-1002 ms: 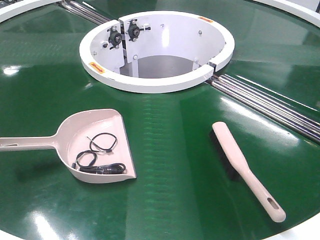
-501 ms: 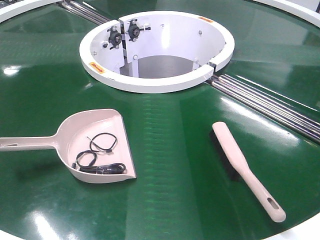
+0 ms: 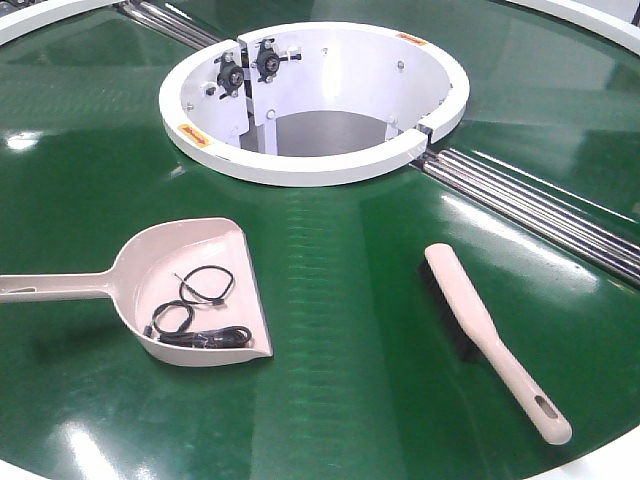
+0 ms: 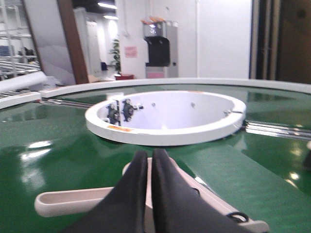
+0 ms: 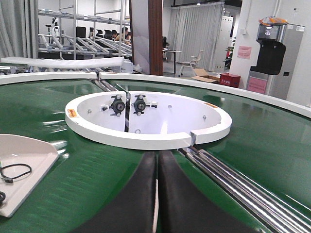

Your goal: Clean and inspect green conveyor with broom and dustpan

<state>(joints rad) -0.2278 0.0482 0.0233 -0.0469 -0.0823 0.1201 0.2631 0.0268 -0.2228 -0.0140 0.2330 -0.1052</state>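
Overall, the front view matches both earlier frames: the dustpan (image 3: 190,295), the broom (image 3: 493,340) and the black cable (image 3: 195,315) coiled inside the pan lie exactly where they were, and neither arm enters that view.

Left gripper (image 4: 148,167): the two dark fingers are pressed together along their length, with only a hairline seam between them, and nothing is held. The dustpan (image 4: 87,201) lies directly beneath and just ahead of the jaws, its long handle running out to the left of them and its scoop extending to the right. A loop of black cable (image 4: 238,217) shows in the scoop, right of the jaws.

Right gripper (image 5: 156,167): the fingers are likewise closed against each other, holding nothing. The dustpan (image 5: 24,165) sits well to the left of these jaws, with cable loops visible in it. The metal rails (image 5: 243,194) run from just ahead of the jaws out to the right. The broom appears only in part in either wrist view; in the front view it lies on the green conveyor (image 3: 330,260), apart from the dustpan, bristles facing the pan.

The white ring (image 3: 315,100) stands ahead of both sets of jaws on the green conveyor. It carries small orange-yellow labels (image 3: 190,133) on its rim; their text is too small to read. A pink sign (image 5: 244,52) on the far wall is also illegible.
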